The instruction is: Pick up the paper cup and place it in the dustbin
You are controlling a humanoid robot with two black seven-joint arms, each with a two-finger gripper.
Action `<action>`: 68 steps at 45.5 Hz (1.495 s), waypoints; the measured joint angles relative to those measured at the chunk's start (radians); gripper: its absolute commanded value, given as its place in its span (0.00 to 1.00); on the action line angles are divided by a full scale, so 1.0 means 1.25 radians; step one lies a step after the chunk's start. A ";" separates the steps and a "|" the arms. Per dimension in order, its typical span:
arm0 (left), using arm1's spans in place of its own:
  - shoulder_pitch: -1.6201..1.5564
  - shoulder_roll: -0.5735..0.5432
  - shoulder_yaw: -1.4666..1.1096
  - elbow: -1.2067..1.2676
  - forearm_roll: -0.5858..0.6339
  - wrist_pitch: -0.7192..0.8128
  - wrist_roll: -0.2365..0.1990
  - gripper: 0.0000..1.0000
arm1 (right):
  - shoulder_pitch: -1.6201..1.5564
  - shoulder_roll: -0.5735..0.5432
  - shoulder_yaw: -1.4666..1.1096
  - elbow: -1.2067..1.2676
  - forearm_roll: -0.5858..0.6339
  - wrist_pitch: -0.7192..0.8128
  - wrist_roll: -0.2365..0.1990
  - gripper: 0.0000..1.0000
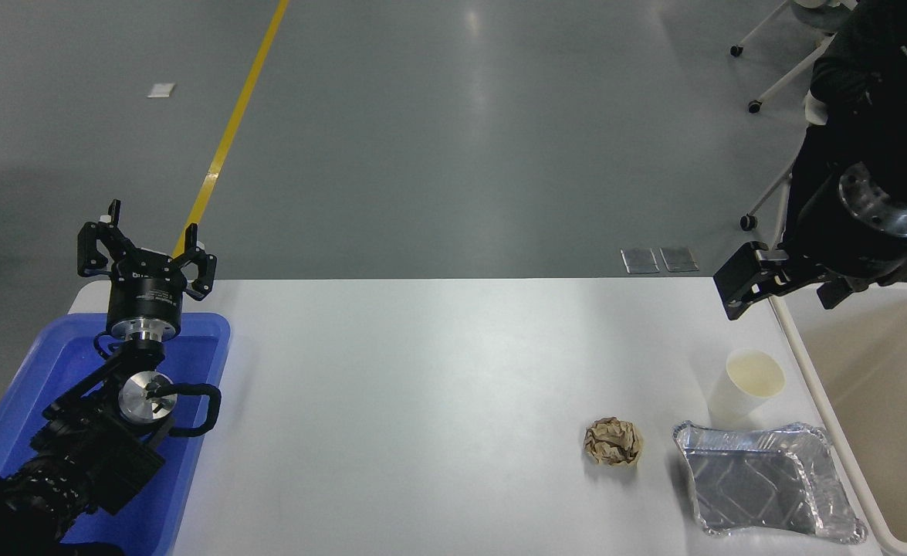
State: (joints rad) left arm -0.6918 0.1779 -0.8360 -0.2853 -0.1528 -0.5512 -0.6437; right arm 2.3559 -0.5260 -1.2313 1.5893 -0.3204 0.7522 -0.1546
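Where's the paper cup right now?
Head view, right side of the table: the paper cup stands upright just behind the foil tray, beside the dustbin, below the right claw.

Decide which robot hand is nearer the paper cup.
The right hand, above and just beyond the paper cup near the dustbin. The left hand is far across the table.
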 measured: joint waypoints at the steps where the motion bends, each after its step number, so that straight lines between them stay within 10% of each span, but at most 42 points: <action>1: 0.000 0.000 0.000 0.000 0.000 0.000 0.000 0.99 | 0.004 -0.005 -0.006 0.005 0.000 0.001 0.000 1.00; 68: 0.000 0.000 0.000 0.000 0.001 0.000 -0.001 0.99 | 0.000 -0.045 -0.027 0.033 -0.035 -0.031 -0.001 1.00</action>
State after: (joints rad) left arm -0.6915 0.1779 -0.8360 -0.2853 -0.1518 -0.5506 -0.6444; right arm 2.3560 -0.5821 -1.2648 1.6300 -0.3641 0.7131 -0.1564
